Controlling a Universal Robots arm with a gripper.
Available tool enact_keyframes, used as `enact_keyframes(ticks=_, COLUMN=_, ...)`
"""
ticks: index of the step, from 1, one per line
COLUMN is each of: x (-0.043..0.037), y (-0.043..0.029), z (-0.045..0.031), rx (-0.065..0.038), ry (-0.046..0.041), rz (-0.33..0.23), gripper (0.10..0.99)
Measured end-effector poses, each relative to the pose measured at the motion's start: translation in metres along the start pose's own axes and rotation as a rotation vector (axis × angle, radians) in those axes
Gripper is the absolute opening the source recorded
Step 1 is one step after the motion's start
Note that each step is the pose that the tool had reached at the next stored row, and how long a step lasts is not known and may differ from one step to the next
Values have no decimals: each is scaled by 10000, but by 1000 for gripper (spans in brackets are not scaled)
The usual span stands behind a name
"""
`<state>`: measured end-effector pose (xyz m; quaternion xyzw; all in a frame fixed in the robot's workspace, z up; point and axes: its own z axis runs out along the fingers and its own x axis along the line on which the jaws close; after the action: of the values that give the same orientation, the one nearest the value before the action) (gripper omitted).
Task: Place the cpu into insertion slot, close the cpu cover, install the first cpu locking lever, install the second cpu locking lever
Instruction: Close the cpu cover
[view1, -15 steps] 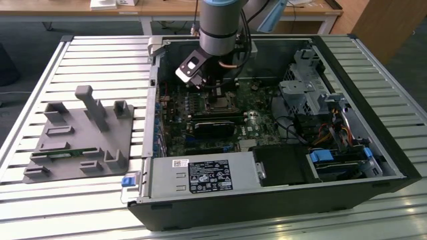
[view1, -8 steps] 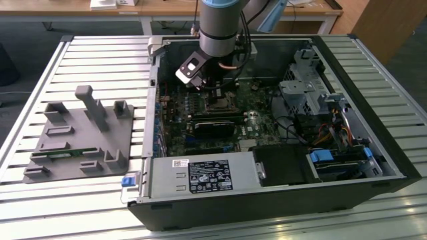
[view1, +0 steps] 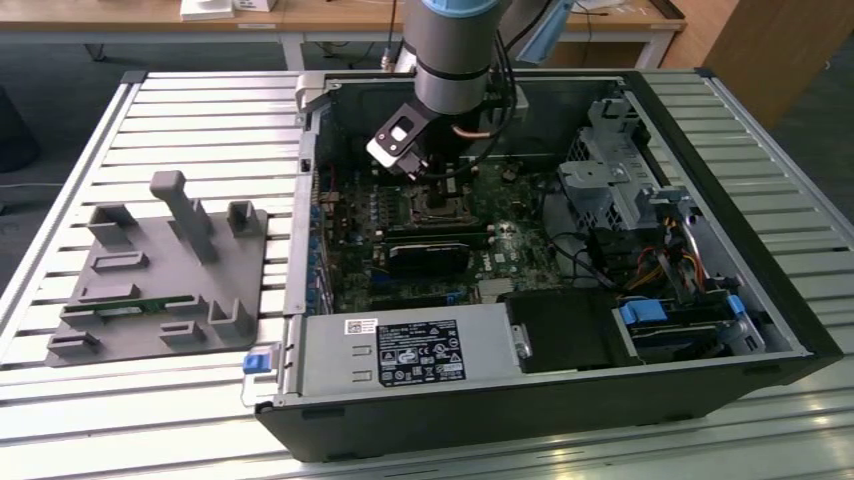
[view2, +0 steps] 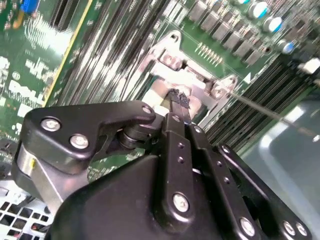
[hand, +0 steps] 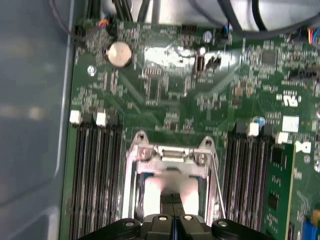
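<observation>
1. The arm (view1: 451, 60) is reaching straight down into the open computer case (view1: 761, 300), which is lying on its side on the slatted desk (view1: 200, 110). The jaws are hanging right over the socket (view1: 430, 206) in the middle of the green board.
2. The jaws are pinched narrow, with the two black fingertips (view2: 176, 99) pressed together and nothing showing between them. That slim closed shape is looking better suited to nudging in a tight spot than to carrying.
3. The chip (hand: 150, 196) is sitting in the socket, its pale top glinting through the window of the cover (hand: 172, 156). The silver frame is looking as if it lies flat over the chip.
4. The fingertips are hovering over the middle of that window in the first wrist view; whether they are touching metal is not clear.
5. A thin wire lever (hand: 218, 186) is running along one side of the frame, between it and the memory slots (hand: 245, 185). It is looking unhooked, angling away from the frame.
6. Crowding the spot, long black memory slots are flanking the socket on both sides and a black card (view1: 434, 250) is lying just beside it. The drive cage (view1: 601, 185) and cables (view1: 663, 262) are sitting towards the exterior view's right.
7. Well apart on the desk, a grey holder block (view1: 147, 270) is sitting at the exterior view's left, out of the way.
</observation>
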<state>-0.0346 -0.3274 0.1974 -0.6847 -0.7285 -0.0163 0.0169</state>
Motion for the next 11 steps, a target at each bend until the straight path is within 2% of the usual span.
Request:
enact_keyframes(ticks=3, x=7, y=15, z=-17, rx=1, ry=-6, rz=0, gripper=110)
enact_keyframes(ticks=4, x=13, y=18, z=-31, rx=-17, ry=23, rz=-2, gripper=110)
enact_keyframes(ticks=8, x=17, y=16, z=-131, rx=-6, ry=10, rz=0, gripper=110)
enact_keyframes(ticks=11, x=18, y=16, z=-157, rx=-7, ry=11, rz=0, gripper=110)
